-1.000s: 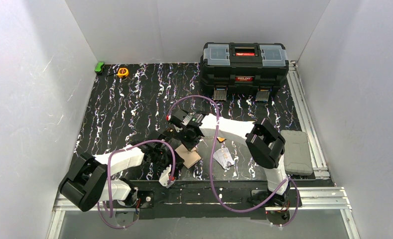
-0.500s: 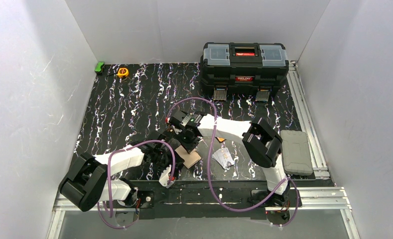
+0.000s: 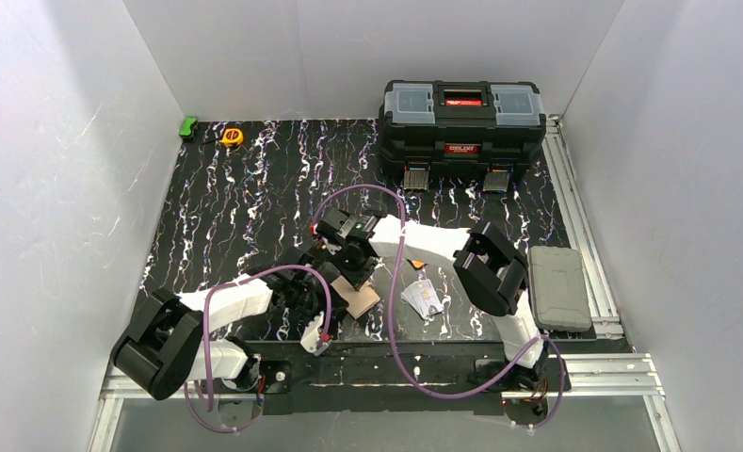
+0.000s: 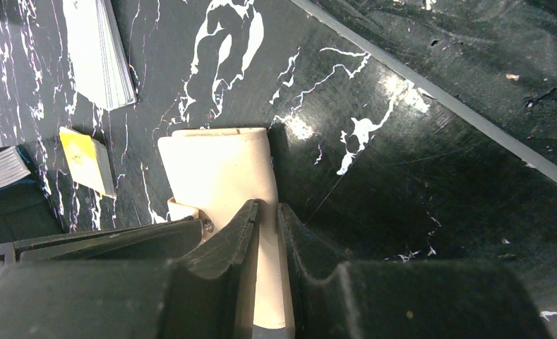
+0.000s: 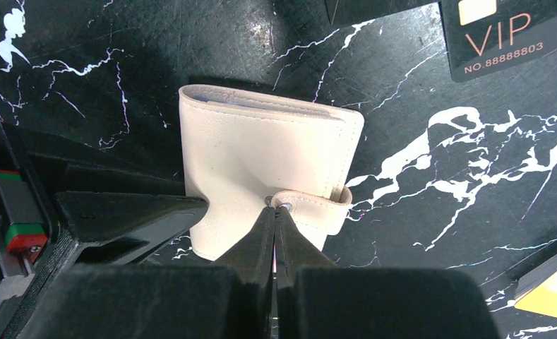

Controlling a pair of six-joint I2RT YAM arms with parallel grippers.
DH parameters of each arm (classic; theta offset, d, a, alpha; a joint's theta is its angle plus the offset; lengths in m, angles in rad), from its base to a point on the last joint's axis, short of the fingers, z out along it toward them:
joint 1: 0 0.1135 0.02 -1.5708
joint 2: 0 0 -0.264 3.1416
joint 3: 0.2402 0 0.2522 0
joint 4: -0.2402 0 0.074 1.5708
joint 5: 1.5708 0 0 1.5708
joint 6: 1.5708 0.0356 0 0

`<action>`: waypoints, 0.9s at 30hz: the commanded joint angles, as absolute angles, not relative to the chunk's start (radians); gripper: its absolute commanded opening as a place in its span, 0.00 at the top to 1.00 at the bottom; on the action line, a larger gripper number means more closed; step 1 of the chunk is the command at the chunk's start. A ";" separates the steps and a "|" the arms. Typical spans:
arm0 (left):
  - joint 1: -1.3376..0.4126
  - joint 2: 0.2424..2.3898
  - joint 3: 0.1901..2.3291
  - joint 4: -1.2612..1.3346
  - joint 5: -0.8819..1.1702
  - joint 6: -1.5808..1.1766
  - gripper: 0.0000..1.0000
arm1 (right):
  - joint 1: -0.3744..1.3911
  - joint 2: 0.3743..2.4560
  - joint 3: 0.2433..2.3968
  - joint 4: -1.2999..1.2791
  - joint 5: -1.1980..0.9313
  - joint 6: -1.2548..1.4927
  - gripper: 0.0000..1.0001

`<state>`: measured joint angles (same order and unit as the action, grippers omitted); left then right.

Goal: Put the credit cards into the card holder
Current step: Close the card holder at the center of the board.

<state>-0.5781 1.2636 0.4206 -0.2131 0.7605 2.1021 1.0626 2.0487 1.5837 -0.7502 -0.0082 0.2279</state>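
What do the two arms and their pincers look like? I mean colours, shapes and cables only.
Both the left arm and the right arm have bulky black joints linked by white segments. A thin purple cable loops along each arm. The left pincer and the right pincer each have two black fingers that taper toward the tips.

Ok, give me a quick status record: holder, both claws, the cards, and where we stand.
card holder: folded, flat on the table; snap tab looks unfastened
left claw: shut on the card holder's edge
right claw: shut, tips at the snap tab; grip on it unclear
cards: yellow card, silver-white card and black VIP card lie loose, outside the holder
progress: holder not yet opened
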 commanded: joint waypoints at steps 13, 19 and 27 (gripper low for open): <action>-0.584 1.238 0.418 -0.333 0.737 2.185 0.74 | 1.105 2.172 1.610 -0.769 -0.006 0.189 0.99; -0.583 1.167 0.424 -0.425 0.708 2.140 0.70 | 1.123 2.218 1.651 -0.798 -0.006 0.172 0.99; -0.567 0.958 0.353 -0.534 0.647 2.076 0.71 | 1.137 2.286 1.692 -0.849 0.025 0.167 0.99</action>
